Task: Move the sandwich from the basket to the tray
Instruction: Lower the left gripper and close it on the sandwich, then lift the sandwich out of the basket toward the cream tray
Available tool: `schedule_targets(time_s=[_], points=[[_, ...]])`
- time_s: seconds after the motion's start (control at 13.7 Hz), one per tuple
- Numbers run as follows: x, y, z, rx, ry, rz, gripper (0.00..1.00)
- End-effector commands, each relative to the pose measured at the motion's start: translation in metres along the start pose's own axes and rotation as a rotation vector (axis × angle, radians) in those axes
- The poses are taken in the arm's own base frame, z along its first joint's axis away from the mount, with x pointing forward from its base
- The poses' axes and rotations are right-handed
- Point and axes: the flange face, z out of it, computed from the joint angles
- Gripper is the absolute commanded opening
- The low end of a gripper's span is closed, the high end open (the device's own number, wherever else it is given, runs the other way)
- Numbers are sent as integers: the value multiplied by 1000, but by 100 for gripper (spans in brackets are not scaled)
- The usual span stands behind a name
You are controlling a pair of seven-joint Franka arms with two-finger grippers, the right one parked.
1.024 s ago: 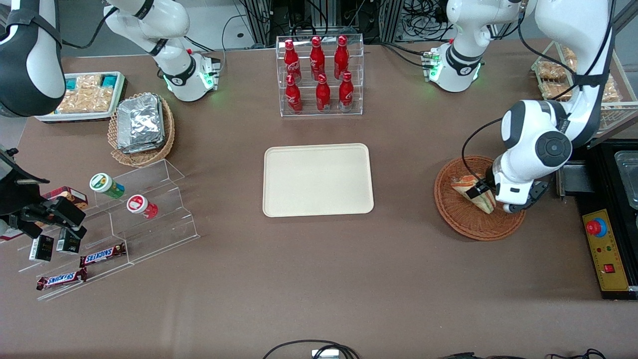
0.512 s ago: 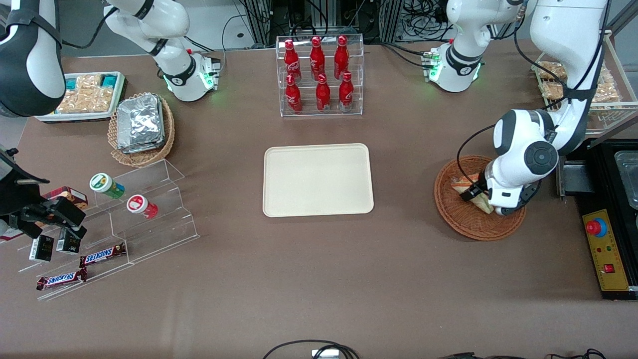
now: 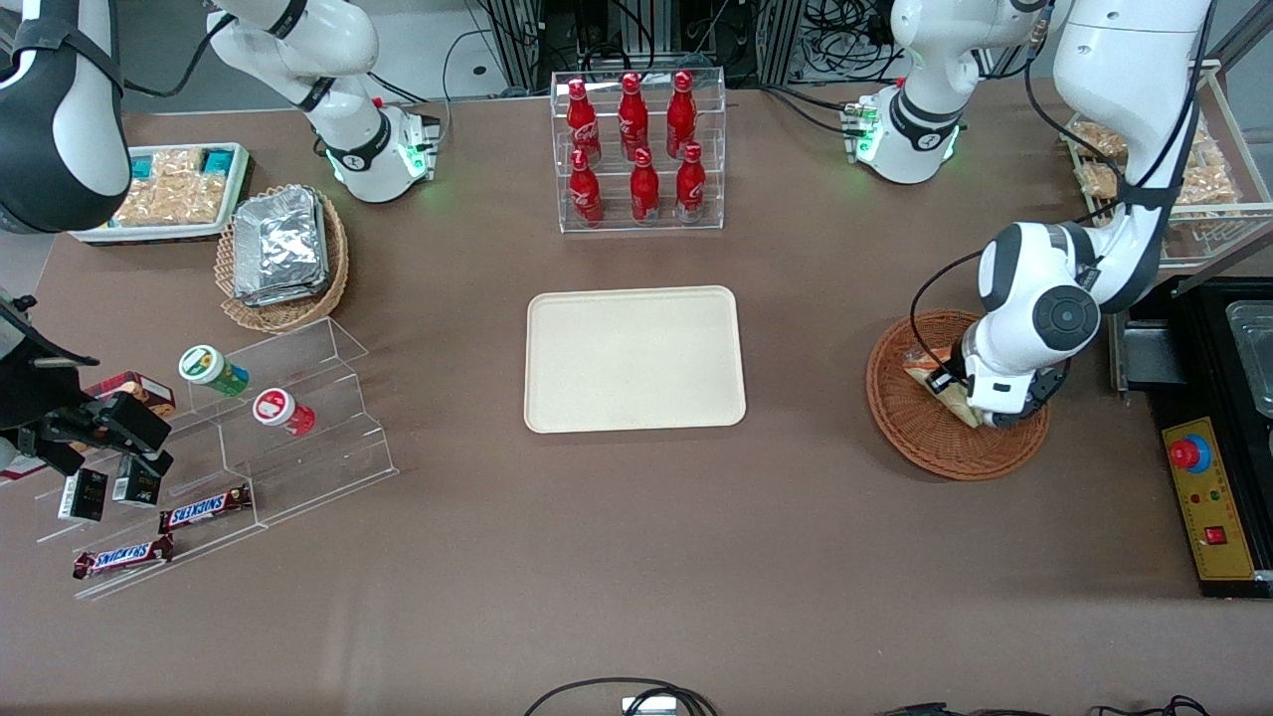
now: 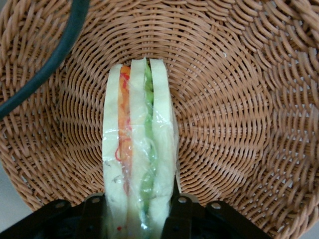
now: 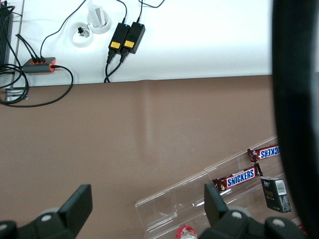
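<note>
From the front view I find the gripper (image 3: 970,406), low over the basket (image 3: 925,443), partly visible beside the arm's white wrist housing, with much of the sandwich (image 3: 930,370) showing on both sides of its black finger. In the wrist view the fingers (image 4: 94,214) flank the sandwich (image 4: 138,159) but the picture's edge cuts their bases and the wedge's near end, and I cannot confirm contact. The basket rim (image 4: 279,124) runs out of frame on several sides.
</note>
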Motion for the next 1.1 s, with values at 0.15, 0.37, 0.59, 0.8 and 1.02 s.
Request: schedule_targets(time_s=[0.15,0.37,0.59,0.8,1.02], points=[[-8,20,-86,57,11,48,0],[-32,63,-150,65,22,135,0],[-62,88,-169,52,51,255,0],[-79,102,-177,43,65,294,0],[-101,116,-181,41,72,355,0]])
